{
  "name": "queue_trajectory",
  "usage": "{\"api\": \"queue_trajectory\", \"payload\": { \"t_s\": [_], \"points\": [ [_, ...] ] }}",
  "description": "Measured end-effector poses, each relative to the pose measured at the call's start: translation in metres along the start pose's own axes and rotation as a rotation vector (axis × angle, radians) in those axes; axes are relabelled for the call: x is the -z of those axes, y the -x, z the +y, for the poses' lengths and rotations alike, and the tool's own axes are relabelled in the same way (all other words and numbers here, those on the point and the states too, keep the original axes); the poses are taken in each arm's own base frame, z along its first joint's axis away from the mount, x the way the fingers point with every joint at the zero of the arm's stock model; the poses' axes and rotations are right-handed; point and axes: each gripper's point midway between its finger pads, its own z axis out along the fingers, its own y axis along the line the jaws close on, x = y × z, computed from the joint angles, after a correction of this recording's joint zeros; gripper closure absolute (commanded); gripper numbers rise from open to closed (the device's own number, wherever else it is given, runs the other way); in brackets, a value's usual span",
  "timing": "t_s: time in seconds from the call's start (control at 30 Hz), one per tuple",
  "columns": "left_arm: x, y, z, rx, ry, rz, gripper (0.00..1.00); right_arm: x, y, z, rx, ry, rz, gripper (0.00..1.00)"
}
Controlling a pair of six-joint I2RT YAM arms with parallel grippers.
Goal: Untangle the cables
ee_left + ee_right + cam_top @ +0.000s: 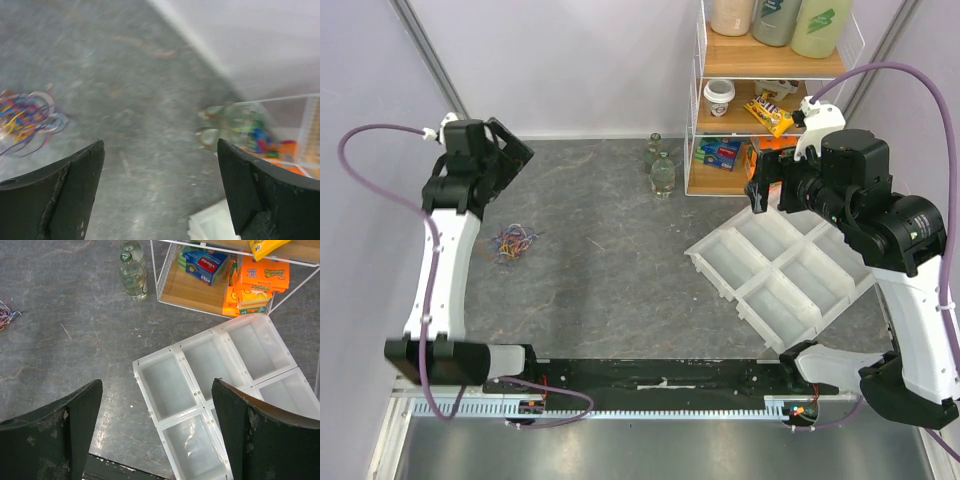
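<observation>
In the upper left of the top view the left gripper (160, 147) hangs over the grey table (600, 300), its jaws spread wide with nothing between them. Just below it, at left centre, the cables (513, 243) lie on the table as one small many-coloured tangle, well apart from everything else; the left wrist view shows them at its left edge. At upper centre two glass bottles (662, 172) stand just beside a wire shelf (720, 130). The shelf carries jars (775, 20) on top, a white cup (719, 98) and a yellow snack bag (770, 113) on the middle level, and a blue box (718, 153) and orange boxes (260, 277) on the lowest. Right of centre a white compartment tray (780, 270) sits askew, with one corner near the shelf. The right gripper (157, 382) hovers above it, jaws likewise wide apart and holding nothing.
</observation>
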Motion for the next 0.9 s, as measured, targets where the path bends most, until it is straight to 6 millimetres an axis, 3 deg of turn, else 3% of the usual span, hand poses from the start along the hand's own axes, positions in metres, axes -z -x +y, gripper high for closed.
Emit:
{"api": "queue_trajectory", "payload": {
  "t_s": [0.1,0.2,0.33,0.4,0.5,0.53,0.63,0.73,0.77,0.9],
  "points": [
    [-0.036,-0.026,0.038,-0.005,0.217,0.116,0.01,-0.001,-0.003,0.002,-0.005,0.011,0.012,0.02],
    [-0.061,-0.069,0.099,-0.021,0.498,0.258,0.01,-0.003,-0.007,0.005,-0.004,0.026,0.027,0.02],
    [-0.066,-0.107,0.174,-0.032,0.756,0.362,0.01,-0.006,-0.013,0.012,-0.004,0.063,0.051,0.02],
    [-0.062,-0.115,0.211,-0.022,0.854,0.397,0.02,-0.007,-0.016,0.015,-0.004,0.079,0.062,0.02],
    [-0.071,-0.116,0.237,-0.012,0.867,0.457,0.03,-0.007,-0.021,0.018,-0.001,0.098,0.078,0.02],
    [-0.076,-0.115,0.244,-0.012,0.861,0.476,0.06,-0.006,-0.023,0.018,-0.001,0.103,0.082,0.02],
    [-0.096,-0.126,0.252,-0.006,0.811,0.558,0.37,-0.003,-0.031,0.018,0.001,0.110,0.096,0.02],
    [-0.110,-0.149,0.238,0.027,0.686,0.635,0.80,-0.002,-0.037,0.018,0.002,0.114,0.107,0.02],
    [-0.110,-0.158,0.231,0.039,0.644,0.652,0.89,-0.003,-0.039,0.017,0.003,0.113,0.112,0.02],
    [-0.089,-0.208,0.192,0.026,0.494,0.727,0.93,-0.012,-0.053,0.019,0.008,0.116,0.162,0.02]
  ]
}}
